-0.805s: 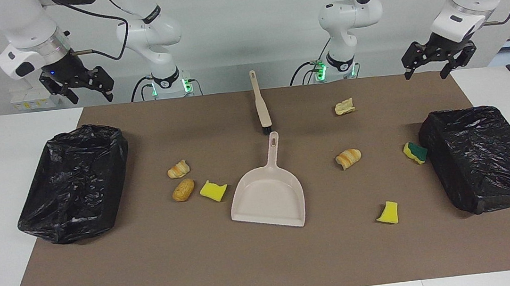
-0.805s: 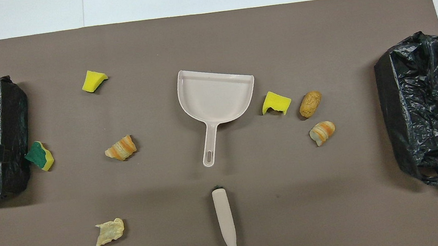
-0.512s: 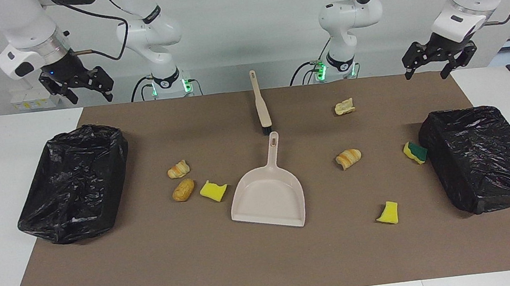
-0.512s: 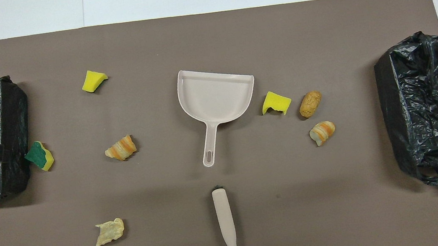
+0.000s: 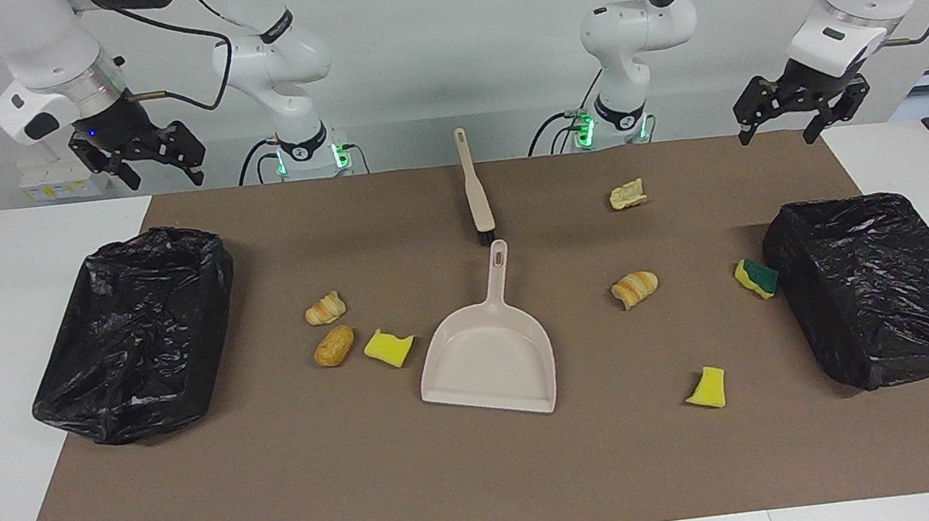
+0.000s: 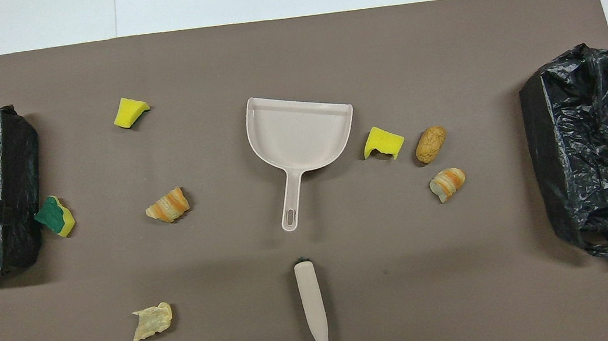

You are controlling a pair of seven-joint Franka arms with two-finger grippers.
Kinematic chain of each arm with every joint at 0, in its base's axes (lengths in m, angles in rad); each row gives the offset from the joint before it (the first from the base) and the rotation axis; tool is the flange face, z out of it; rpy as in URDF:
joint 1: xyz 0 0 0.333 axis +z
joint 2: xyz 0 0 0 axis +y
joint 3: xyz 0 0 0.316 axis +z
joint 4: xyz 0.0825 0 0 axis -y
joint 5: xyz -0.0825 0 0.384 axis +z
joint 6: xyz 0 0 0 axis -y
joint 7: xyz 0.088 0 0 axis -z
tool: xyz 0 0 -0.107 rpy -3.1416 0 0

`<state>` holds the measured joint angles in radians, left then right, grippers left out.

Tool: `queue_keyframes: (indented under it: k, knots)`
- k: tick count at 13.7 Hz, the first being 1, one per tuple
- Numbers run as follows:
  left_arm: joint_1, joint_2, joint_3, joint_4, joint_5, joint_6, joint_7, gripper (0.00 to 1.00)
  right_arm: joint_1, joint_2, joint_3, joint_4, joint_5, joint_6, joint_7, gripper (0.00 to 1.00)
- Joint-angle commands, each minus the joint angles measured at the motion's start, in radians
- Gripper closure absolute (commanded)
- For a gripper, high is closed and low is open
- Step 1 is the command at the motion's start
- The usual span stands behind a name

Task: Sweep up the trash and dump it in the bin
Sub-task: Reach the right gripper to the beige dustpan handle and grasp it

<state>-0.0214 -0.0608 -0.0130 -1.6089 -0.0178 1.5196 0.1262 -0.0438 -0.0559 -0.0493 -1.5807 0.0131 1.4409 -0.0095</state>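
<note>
Seven scraps of trash are lying around the dustpan [image 5: 488, 361] as we are waiting, none of them in it. A yellow sponge chunk [image 5: 388, 347], a brown roll [image 5: 334, 345] and a striped pastry [image 5: 325, 309] are sitting beside it toward the right arm's end; a striped piece [image 5: 634, 287], a pale scrap [image 5: 627, 193], a plain yellow chunk [image 5: 707, 388] and a green-sided sponge [image 5: 756, 277] are lying toward the left arm's end. We are holding our left gripper [image 5: 797, 100] and right gripper [image 5: 138, 154] up with fingers spread, grasping nothing. The brush [image 5: 474, 190] is lying nearer the robots than the dustpan, just off its handle.
</note>
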Motion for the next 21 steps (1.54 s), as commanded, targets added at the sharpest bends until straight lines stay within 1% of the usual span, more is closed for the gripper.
queue_keyframes:
  k: [1,4,6,7,9,10,13,14,16,17,18,19,21]
  knots:
    - [-0.005,-0.019,-0.005,-0.016,0.015,0.019,-0.005,0.00,0.002,-0.025,0.017,-0.068,-0.002,0.097,0.014,0.00]
    - [-0.008,-0.023,-0.013,-0.013,0.015,0.017,-0.008,0.00,0.002,-0.002,0.051,-0.117,0.008,0.209,0.025,0.00]
    - [-0.018,-0.031,-0.037,-0.023,0.012,0.014,-0.017,0.00,0.002,0.017,0.071,-0.119,0.011,0.231,0.049,0.00]
    - [-0.028,-0.033,-0.044,-0.025,0.010,0.013,-0.049,0.00,0.002,0.031,0.095,-0.117,0.021,0.245,0.081,0.00]
    - [-0.087,-0.033,-0.045,-0.054,0.003,0.020,-0.133,0.00,0.019,0.065,0.149,-0.116,0.031,0.282,0.175,0.00]
    - [-0.128,-0.036,-0.045,-0.075,0.003,0.028,-0.181,0.00,0.063,0.089,0.151,-0.117,0.031,0.312,0.243,0.00]
    - [-0.277,-0.086,-0.045,-0.221,-0.001,0.094,-0.334,0.00,0.162,0.177,0.151,-0.091,0.031,0.364,0.394,0.00]
    - [-0.319,-0.109,-0.045,-0.274,-0.025,0.128,-0.377,0.00,0.192,0.194,0.151,-0.090,0.033,0.372,0.442,0.00]
    - [-0.394,-0.180,-0.045,-0.405,-0.075,0.197,-0.430,0.00,0.242,0.250,0.151,-0.070,0.036,0.380,0.531,0.00]
    - [-0.438,-0.213,-0.047,-0.474,-0.100,0.238,-0.437,0.00,0.254,0.278,0.154,-0.042,0.041,0.391,0.549,0.00]
    - [-0.487,-0.244,-0.045,-0.527,-0.109,0.269,-0.456,0.00,0.256,0.287,0.155,-0.039,0.053,0.397,0.554,0.00]
    - [-0.518,-0.261,-0.047,-0.567,-0.111,0.289,-0.508,0.00,0.272,0.303,0.155,-0.039,0.060,0.406,0.568,0.00]
    - [-0.615,-0.263,-0.045,-0.627,-0.111,0.339,-0.601,0.00,0.308,0.346,0.155,-0.038,0.086,0.437,0.618,0.00]
